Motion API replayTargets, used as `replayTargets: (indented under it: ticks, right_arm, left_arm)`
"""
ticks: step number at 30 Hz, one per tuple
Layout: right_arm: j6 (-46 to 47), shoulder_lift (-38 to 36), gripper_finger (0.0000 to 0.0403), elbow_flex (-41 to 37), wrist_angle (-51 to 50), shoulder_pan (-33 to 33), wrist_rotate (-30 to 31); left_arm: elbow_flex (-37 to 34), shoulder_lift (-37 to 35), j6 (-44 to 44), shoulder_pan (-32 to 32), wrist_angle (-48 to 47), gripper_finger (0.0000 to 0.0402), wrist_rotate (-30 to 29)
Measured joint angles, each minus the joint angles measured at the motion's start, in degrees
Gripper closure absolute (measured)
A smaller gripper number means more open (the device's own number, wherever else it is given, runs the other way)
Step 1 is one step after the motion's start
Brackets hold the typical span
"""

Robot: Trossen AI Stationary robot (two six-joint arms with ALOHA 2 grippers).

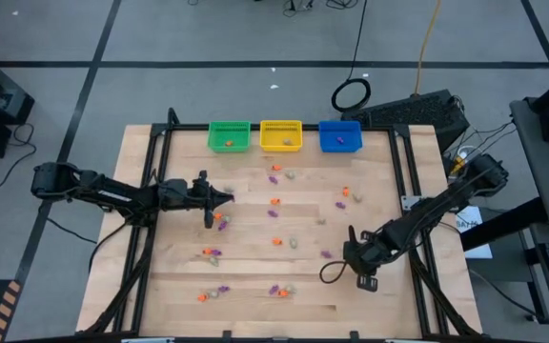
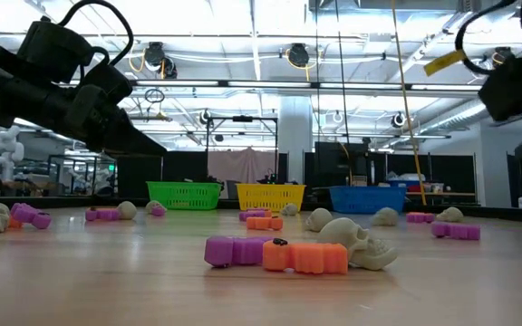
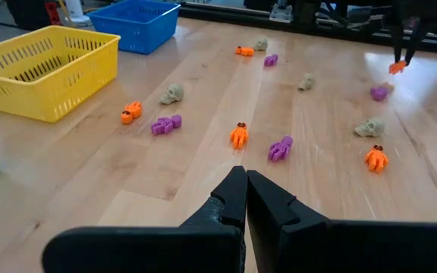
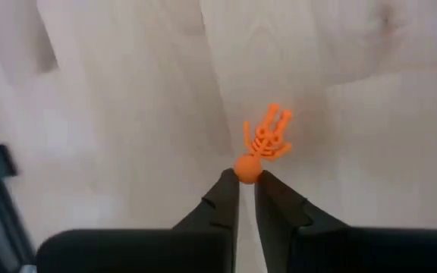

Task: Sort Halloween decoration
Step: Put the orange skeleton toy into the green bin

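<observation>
Small orange, purple and pale skull trinkets (image 1: 274, 214) lie scattered over the wooden table. My right gripper (image 4: 247, 180) is over the table's right near part (image 1: 353, 250), pointing down, shut on an orange skeleton trinket (image 4: 265, 138). The same trinket (image 3: 397, 67) also shows far off in the left wrist view. My left gripper (image 3: 244, 177) hovers over the table's left middle (image 1: 229, 197), shut and empty, with an orange trinket (image 3: 238, 135) and a purple one (image 3: 280, 148) on the table ahead of it. My right gripper pinches the orange skeleton's round head end (image 4: 247, 168) between its two fingertips, coming from above and pointing down. The ribbed body and legs (image 4: 270, 129) stick out past the fingertips. The trinket looks lifted clear of the table.
Green (image 1: 229, 135), yellow (image 1: 280, 135) and blue (image 1: 340, 135) baskets stand in a row at the table's far edge, each with a trinket or so inside. A black frame (image 1: 403, 171) borders the table. A cable loop (image 1: 332, 272) hangs by the right arm.
</observation>
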Motion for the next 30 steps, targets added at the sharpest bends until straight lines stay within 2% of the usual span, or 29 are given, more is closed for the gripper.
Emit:
replayTargets:
  ticks: [4,9,14,22,30]
  right_arm:
    - [0.14,-2.3,0.0383,2.57,0.07,0.02,1.73]
    - [-3.77,-2.98,0.0383,8.49,0.13,-1.67,9.69]
    - [-8.09,-0.37,0.0383,14.48,0.08,-8.23,18.13]
    - [-25.31,11.11,0.0383,28.86,0.52,-23.01,19.39]
    - [-41.21,26.13,0.0383,51.6,-2.99,-36.46,18.42]
  left_arm:
    - [0.0,0.0,-0.01,0.0,0.0,0.0389,0.0]
    - [0.0,0.0,-0.01,0.0,0.02,0.0389,0.0]
    - [-0.02,0.0,-0.01,0.0,0.07,0.0389,-0.47]
    - [-0.02,0.0,-0.01,0.0,0.11,0.0389,-0.68]
    - [-0.02,0.0,-0.01,0.0,0.08,0.0389,-0.68]
